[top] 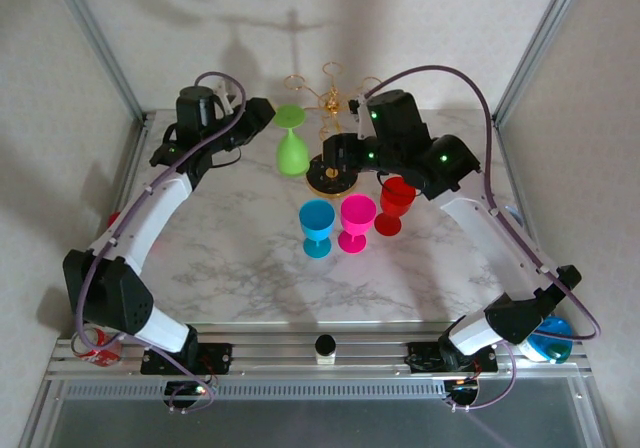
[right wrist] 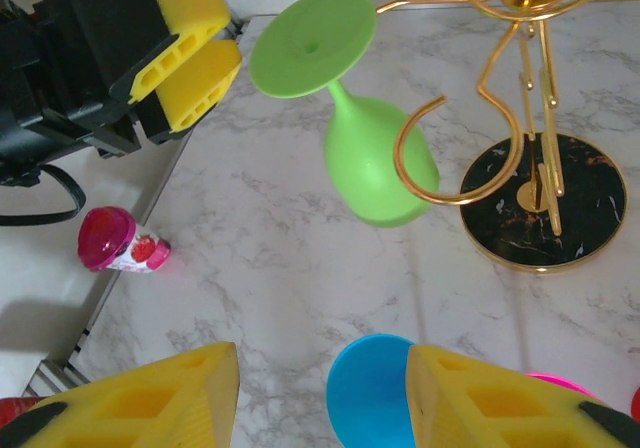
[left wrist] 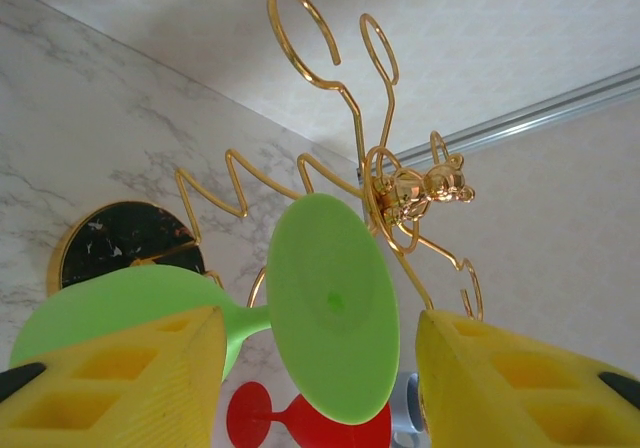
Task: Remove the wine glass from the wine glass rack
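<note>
A green wine glass (top: 291,146) hangs upside down and tilted from a left arm of the gold wire wine glass rack (top: 330,96), which stands on a round black base (top: 332,177). My left gripper (top: 262,115) is open beside the glass's foot. In the left wrist view the foot (left wrist: 325,303) sits between and just ahead of the yellow fingers (left wrist: 120,378), with a gap on each side. In the right wrist view the foot (right wrist: 312,40) lies just past the left gripper (right wrist: 195,48). My right gripper (right wrist: 320,398) is open over the table, above a blue glass (right wrist: 368,393).
Blue (top: 317,226), pink (top: 356,221) and red (top: 394,203) glasses stand upright in front of the rack. A small pink-capped bottle (right wrist: 120,243) lies at the table's left edge. A red can (top: 100,346) and a blue object (top: 550,340) sit at the near corners.
</note>
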Robot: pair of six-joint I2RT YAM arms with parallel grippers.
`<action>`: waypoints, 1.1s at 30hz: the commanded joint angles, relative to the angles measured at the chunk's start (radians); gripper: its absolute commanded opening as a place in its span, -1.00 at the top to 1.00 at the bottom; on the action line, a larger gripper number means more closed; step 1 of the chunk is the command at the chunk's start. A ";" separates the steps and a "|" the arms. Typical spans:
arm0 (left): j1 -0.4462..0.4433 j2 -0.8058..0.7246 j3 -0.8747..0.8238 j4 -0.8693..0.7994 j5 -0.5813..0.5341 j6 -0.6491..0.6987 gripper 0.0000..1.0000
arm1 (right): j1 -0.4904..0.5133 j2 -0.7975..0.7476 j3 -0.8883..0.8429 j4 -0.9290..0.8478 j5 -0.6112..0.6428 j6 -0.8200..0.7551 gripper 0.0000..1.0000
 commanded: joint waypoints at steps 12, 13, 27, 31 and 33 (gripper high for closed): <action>0.005 0.040 0.031 0.036 0.027 -0.002 0.01 | -0.021 -0.009 -0.020 0.034 -0.043 0.021 0.06; 0.005 0.043 0.031 0.039 0.029 -0.003 0.02 | -0.020 -0.009 -0.020 0.034 -0.043 0.023 0.06; 0.005 0.083 0.056 0.070 0.045 -0.017 0.22 | -0.029 -0.018 -0.034 0.041 -0.033 0.024 0.07; 0.005 0.087 0.058 0.078 0.044 -0.024 0.33 | -0.032 -0.016 -0.040 0.043 -0.036 0.023 0.07; 0.005 0.091 0.064 0.081 0.045 -0.027 0.39 | -0.034 -0.017 -0.040 0.042 -0.036 0.023 0.07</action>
